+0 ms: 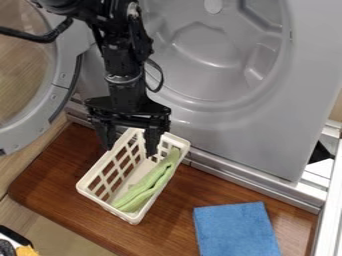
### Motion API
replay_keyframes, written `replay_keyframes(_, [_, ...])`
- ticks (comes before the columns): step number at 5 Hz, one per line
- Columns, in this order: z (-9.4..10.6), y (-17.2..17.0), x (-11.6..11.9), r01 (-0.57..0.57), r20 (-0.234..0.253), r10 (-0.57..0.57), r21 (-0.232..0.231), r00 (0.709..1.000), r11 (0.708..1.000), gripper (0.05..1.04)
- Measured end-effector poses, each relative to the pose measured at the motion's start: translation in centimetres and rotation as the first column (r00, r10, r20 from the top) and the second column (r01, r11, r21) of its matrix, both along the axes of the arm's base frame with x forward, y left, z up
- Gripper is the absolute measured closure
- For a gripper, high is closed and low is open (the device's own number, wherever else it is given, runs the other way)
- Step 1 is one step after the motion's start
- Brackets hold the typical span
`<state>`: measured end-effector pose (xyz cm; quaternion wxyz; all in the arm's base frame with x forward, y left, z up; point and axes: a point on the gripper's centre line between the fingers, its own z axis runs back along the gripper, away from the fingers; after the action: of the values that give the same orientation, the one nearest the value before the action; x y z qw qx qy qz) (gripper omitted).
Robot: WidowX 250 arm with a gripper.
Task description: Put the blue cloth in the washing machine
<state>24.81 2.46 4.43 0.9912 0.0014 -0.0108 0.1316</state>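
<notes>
The blue cloth (236, 230) lies flat on the wooden board at the lower right, its lower part cut off by the view's edge. The grey washing machine (200, 117) stands behind with its round opening facing the board. My gripper (130, 150) hangs open over the upper end of the white basket, left of and above the blue cloth, with nothing between its two fingers.
A white basket (99, 194) holding a green cloth (150, 185) sits on the wooden board (50, 175). The machine's round door (50, 102) stands swung out at the left. A white frame edge (327, 215) runs along the right. Black and orange items lie at the lower left corner.
</notes>
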Motion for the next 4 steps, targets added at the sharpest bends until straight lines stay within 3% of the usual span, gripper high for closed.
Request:
replay_keyframes(2, [-0.4, -2.2, -0.6, 0.024, -0.043, -0.025, -0.020, 0.999, 1.000, 0.085])
replay_keyframes(4, [1.7, -8.9, -1.6, 0.100, 0.001, -0.100, -0.024, 0.995, 0.995, 0.085])
